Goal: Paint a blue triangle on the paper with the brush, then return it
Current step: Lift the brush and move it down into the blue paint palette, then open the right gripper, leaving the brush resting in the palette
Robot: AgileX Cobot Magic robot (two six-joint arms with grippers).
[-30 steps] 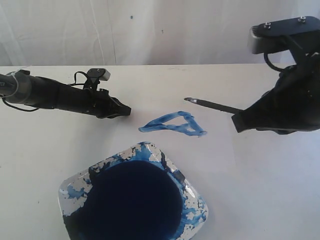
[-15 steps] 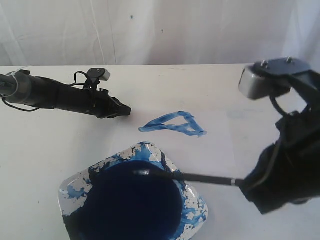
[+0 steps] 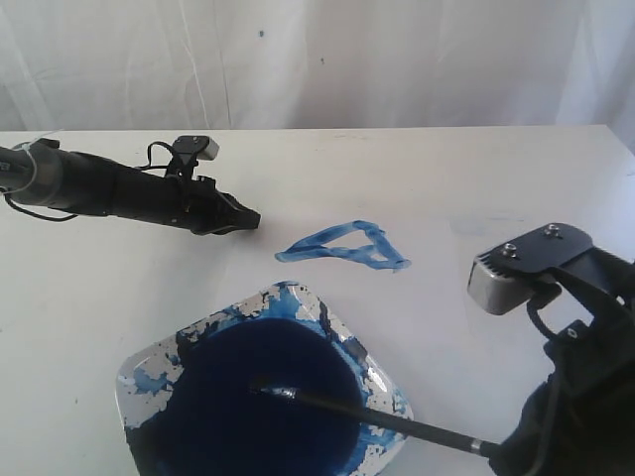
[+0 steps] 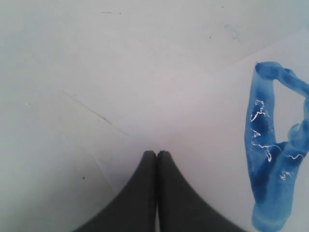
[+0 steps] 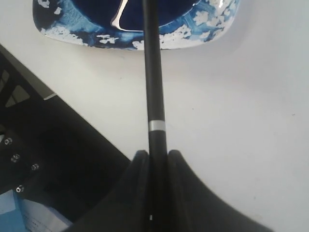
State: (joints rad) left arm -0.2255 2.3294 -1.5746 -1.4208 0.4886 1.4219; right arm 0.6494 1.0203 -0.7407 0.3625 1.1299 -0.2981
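Paint-smeared dish (image 3: 385, 393) (dark blue pool (image 3: 228, 407)) on white table (image 3: 79, 297).

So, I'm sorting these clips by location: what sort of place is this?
Probably a robotics lab bench: a white table backed by a white curtain, a left arm and right arm over it, and a dish of blue paint.

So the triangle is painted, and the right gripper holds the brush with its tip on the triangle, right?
No: the exterior view shows the brush with its tip in the paint dish, apart from the blue triangle. The right gripper holds it.
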